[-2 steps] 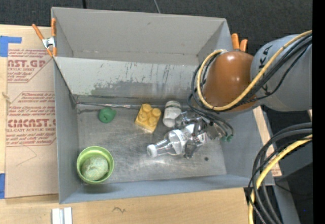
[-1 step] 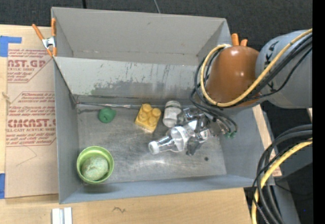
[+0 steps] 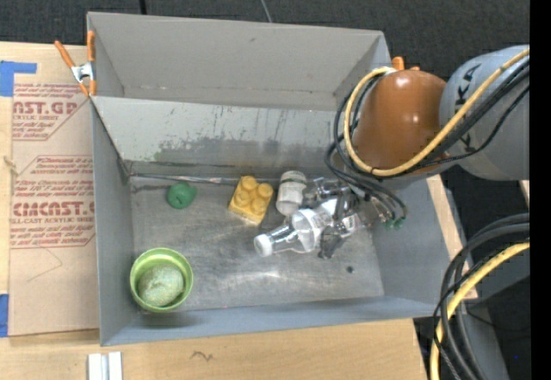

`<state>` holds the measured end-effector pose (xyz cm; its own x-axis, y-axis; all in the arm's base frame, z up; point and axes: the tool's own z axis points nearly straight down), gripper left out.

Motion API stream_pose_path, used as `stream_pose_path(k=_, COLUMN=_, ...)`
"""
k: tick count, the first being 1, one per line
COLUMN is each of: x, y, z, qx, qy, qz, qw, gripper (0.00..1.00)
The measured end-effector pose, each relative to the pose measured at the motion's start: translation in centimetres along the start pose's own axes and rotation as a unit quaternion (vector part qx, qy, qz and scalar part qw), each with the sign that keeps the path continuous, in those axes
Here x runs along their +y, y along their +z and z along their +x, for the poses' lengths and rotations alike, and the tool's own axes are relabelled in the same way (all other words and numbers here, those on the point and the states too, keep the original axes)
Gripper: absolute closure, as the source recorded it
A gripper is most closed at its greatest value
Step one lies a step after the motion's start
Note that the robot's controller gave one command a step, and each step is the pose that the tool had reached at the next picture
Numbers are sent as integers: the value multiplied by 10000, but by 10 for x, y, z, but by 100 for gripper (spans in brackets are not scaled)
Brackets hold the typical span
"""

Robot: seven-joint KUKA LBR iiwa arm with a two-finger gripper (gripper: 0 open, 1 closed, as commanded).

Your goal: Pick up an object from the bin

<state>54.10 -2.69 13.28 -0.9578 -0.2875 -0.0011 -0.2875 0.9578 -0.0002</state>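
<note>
My gripper (image 3: 334,227) is low in the bin's right half, under the orange wrist cover. It is right against the right end of a small clear plastic bottle (image 3: 288,239), which lies on its side with its white cap pointing left. A white cylindrical container (image 3: 291,189) stands just above and left of the gripper. Left of that container lies a yellow toy brick (image 3: 250,197) with studs on top.
A small green ball (image 3: 181,195) rests left of centre near the back wall. A green cup (image 3: 160,279) stands in the front left corner. The arm with its yellow and black cables hangs over the bin's right wall.
</note>
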Motion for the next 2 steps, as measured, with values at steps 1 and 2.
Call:
stream_pose_path(k=1, x=0, y=-9, z=0, qx=-16, qy=0, qz=6, qw=10000, gripper=100)
stream_pose_path(k=2, x=1, y=-18, z=1, qx=16, qy=-1, qz=-5, qw=10000, gripper=100)
